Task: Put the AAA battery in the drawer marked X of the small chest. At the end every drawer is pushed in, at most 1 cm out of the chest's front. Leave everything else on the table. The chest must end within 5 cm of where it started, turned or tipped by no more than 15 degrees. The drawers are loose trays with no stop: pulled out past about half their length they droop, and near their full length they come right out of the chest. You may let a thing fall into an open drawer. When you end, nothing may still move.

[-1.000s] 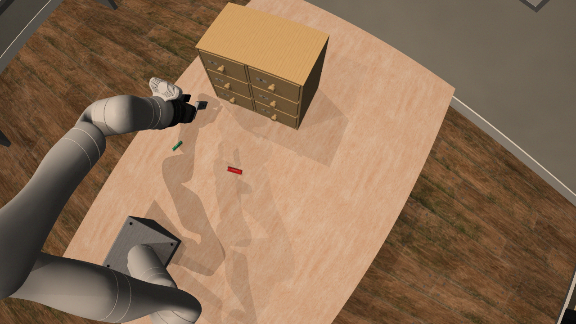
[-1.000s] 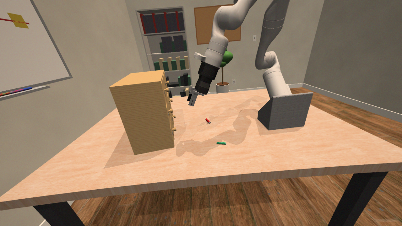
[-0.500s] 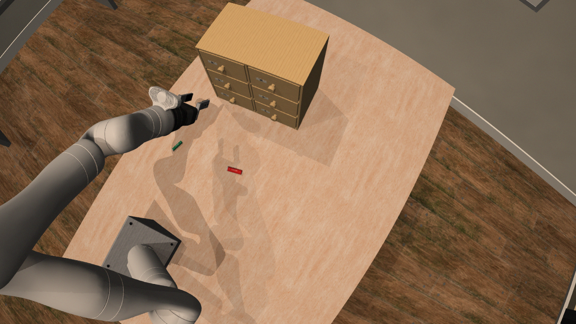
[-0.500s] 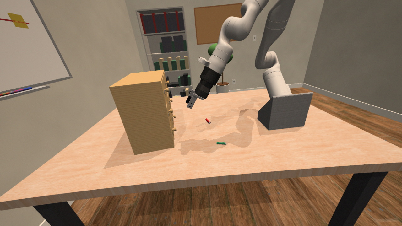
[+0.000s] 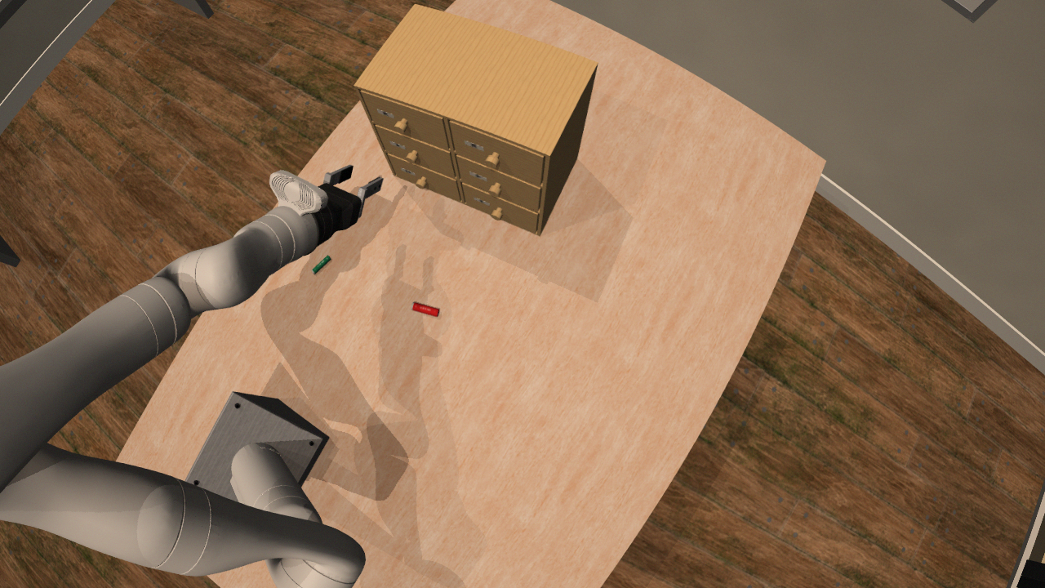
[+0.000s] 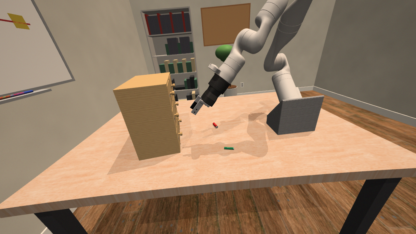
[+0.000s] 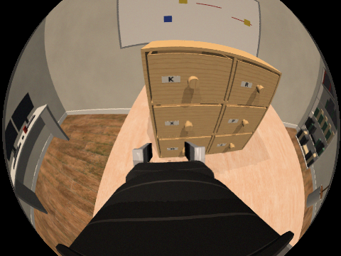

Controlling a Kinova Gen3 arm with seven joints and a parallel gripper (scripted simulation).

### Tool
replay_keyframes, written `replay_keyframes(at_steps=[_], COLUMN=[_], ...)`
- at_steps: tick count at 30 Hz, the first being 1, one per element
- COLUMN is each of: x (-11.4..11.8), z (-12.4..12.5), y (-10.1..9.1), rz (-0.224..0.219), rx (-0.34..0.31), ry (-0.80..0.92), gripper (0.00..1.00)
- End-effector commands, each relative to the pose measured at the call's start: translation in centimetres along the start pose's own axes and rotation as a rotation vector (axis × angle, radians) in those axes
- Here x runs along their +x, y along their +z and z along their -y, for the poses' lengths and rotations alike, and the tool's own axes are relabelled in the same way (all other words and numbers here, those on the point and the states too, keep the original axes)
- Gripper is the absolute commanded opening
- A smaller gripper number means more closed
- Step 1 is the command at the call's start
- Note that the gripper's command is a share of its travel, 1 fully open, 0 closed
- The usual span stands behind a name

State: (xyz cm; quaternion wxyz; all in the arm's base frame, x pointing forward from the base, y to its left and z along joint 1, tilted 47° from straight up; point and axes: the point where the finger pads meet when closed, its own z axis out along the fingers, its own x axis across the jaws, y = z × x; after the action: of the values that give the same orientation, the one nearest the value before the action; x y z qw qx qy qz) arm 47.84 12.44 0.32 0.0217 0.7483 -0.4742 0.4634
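Six drawers, each with one knob and one label, front a single wooden chest (image 5: 478,77) (image 6: 148,116) (image 7: 192,103) on one tabletop (image 5: 555,380) (image 6: 247,165) (image 7: 259,185), where two batteries, one red (image 5: 425,309) (image 6: 214,125) and one green (image 5: 321,265) (image 6: 228,148), lie before one robot arm (image 5: 219,270) (image 6: 250,40).

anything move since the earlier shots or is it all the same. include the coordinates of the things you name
The arm's upper part has swung and the gripper (image 5: 362,179) (image 6: 193,109) (image 7: 168,148) has tilted further toward the chest (image 5: 478,73) (image 6: 148,116) (image 7: 190,89). It is open, with nothing taken hold of or let go. The chest, the red battery (image 5: 425,309) (image 6: 215,125) and the green battery (image 5: 321,265) (image 6: 228,148) stayed put.
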Motion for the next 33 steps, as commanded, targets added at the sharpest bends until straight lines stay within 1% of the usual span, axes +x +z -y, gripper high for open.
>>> replay_keyframes(at_steps=[1, 2, 17, 19, 33], x=[0.2, 0.2, 0.3, 0.3, 0.3], z=[-0.5, -0.5, -0.7, -0.7, -0.8], y=[0.3, 0.3, 1.6, 1.6, 2.7], rz=[-0.014, -0.014, -0.013, -0.013, -0.012], rx=[0.010, 0.010, 0.142, 0.142, 0.252], ry=[-0.015, -0.015, -0.016, -0.016, -0.017], gripper=[1.00, 1.00, 1.00, 1.00, 1.00])
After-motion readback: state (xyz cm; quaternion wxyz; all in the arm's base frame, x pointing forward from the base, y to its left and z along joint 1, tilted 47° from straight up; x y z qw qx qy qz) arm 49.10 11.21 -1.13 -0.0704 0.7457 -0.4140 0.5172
